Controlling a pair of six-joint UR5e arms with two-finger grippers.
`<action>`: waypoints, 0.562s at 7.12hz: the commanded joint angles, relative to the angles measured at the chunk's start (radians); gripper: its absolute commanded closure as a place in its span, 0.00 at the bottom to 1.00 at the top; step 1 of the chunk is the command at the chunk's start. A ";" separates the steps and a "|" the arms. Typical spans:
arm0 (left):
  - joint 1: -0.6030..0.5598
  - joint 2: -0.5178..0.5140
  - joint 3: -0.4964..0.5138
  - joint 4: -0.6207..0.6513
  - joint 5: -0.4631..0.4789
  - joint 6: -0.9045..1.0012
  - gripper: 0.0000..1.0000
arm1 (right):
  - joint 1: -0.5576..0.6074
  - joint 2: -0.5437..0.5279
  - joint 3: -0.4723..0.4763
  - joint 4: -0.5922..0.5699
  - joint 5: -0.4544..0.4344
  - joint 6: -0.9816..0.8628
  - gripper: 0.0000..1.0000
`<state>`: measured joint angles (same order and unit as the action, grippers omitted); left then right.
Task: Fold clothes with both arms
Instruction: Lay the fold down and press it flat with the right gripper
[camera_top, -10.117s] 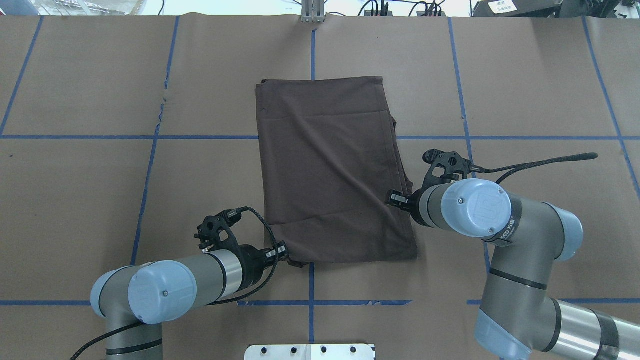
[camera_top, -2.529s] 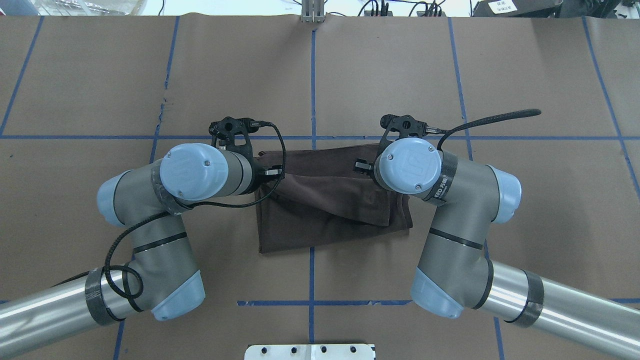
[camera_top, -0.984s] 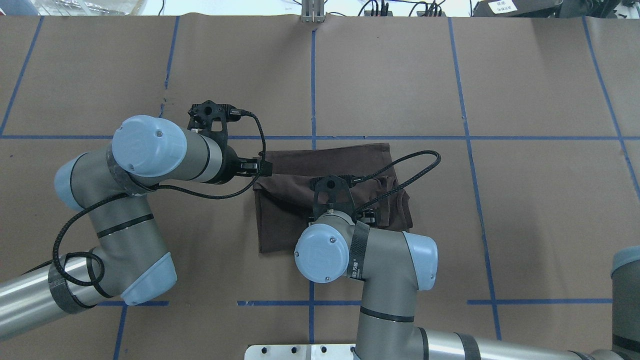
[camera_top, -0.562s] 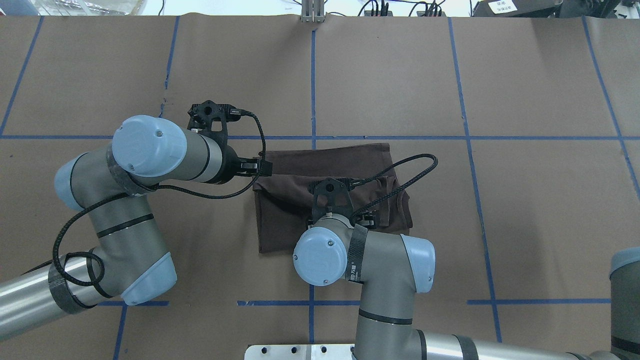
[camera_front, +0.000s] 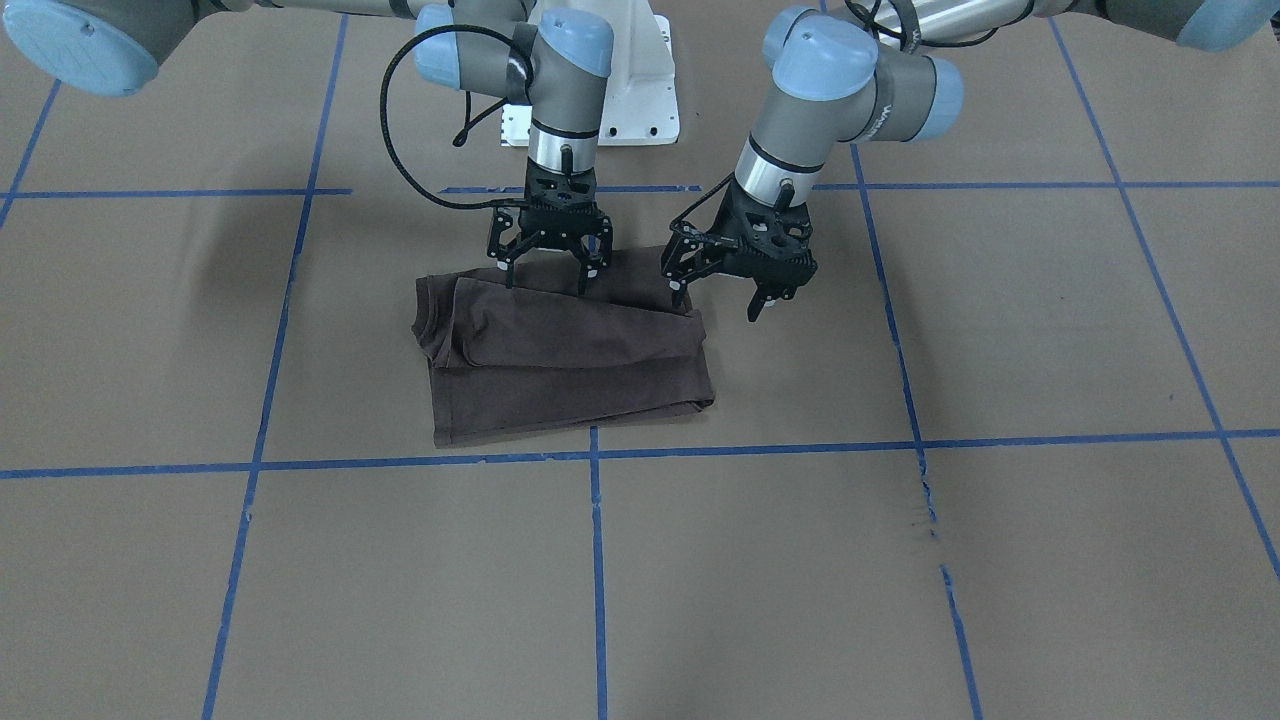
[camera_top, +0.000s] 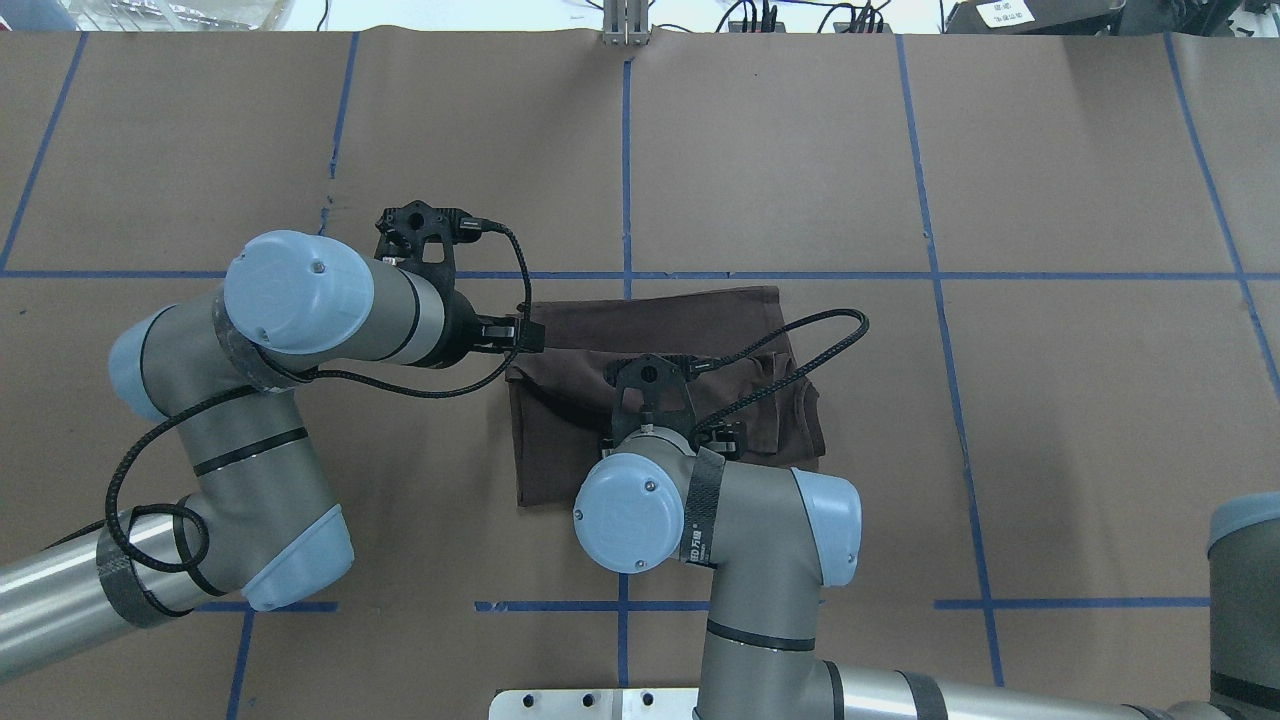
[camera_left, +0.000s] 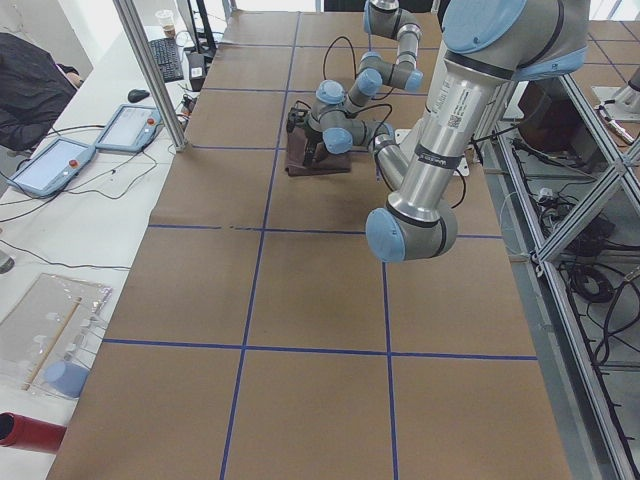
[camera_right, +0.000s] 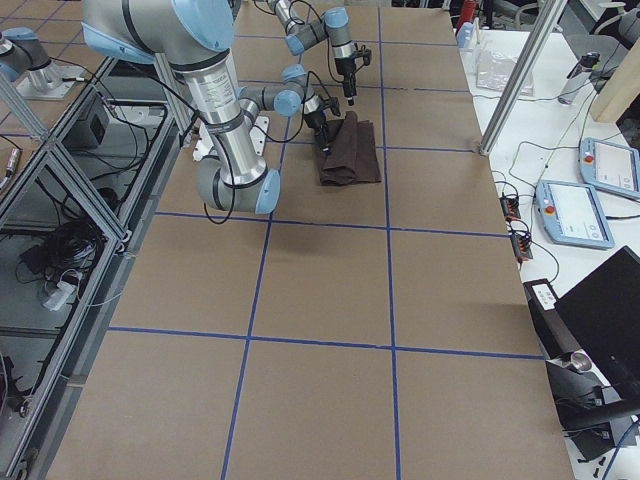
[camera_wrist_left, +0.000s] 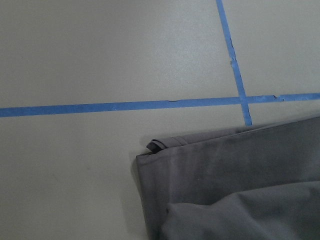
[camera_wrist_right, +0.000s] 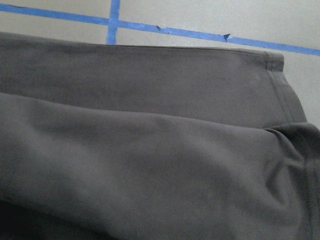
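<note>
The dark brown T-shirt (camera_front: 570, 350) lies folded into a rough rectangle on the brown table, also in the overhead view (camera_top: 680, 325). Its upper layer is rumpled, and the sleeve side bunches at one end (camera_front: 435, 320). My left gripper (camera_front: 715, 303) is open and empty, well above the shirt's corner on my left; it also shows in the overhead view (camera_top: 530, 335). My right gripper (camera_front: 547, 283) is open and empty over the shirt's edge nearest my base. In the overhead view it is hidden under its own wrist. Both wrist views show only cloth (camera_wrist_left: 240, 195) (camera_wrist_right: 150, 150) and table.
Blue tape lines (camera_front: 590, 455) divide the brown paper table. The white bolted pedestal (camera_front: 620, 90) stands at my base. Two operator tablets (camera_left: 50, 165) and a keyboard lie on the bench beyond the table's far edge, along with cables.
Since ten seconds ago the long shirt has been folded to about half its length and both grippers have let go. In the last second the right wrist drifted slightly towards my left and base; the left arm stayed still.
</note>
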<state>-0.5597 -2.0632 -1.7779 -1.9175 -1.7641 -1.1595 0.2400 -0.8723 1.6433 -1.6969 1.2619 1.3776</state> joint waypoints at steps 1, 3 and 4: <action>-0.003 0.000 0.000 0.000 0.000 -0.002 0.00 | -0.002 -0.005 -0.016 0.003 0.001 0.001 0.00; -0.003 0.000 0.000 0.000 0.000 -0.002 0.00 | 0.001 -0.007 -0.017 0.003 -0.001 -0.008 0.00; -0.003 0.000 -0.002 0.000 0.000 -0.002 0.00 | 0.016 -0.005 -0.019 0.003 -0.001 -0.014 0.00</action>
<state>-0.5629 -2.0632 -1.7783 -1.9175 -1.7641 -1.1611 0.2438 -0.8774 1.6266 -1.6936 1.2615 1.3715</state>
